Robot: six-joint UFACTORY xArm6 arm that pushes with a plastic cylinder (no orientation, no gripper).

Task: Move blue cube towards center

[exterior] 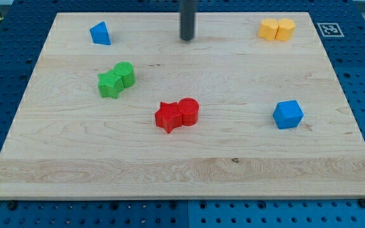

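The blue cube [288, 114] sits on the wooden board [182, 164] at the view's right, about mid-height. My tip [187, 38] is near the view's top centre, far up and left of the blue cube and touching no block. The rod rises out of the view's top edge.
A blue triangular block [99, 33] is at the top left. A green star [109, 84] and green cylinder [125, 73] touch at the left. A red star [167, 116] and red cylinder [189, 111] touch near the centre. Two yellow blocks [277, 29] touch at the top right.
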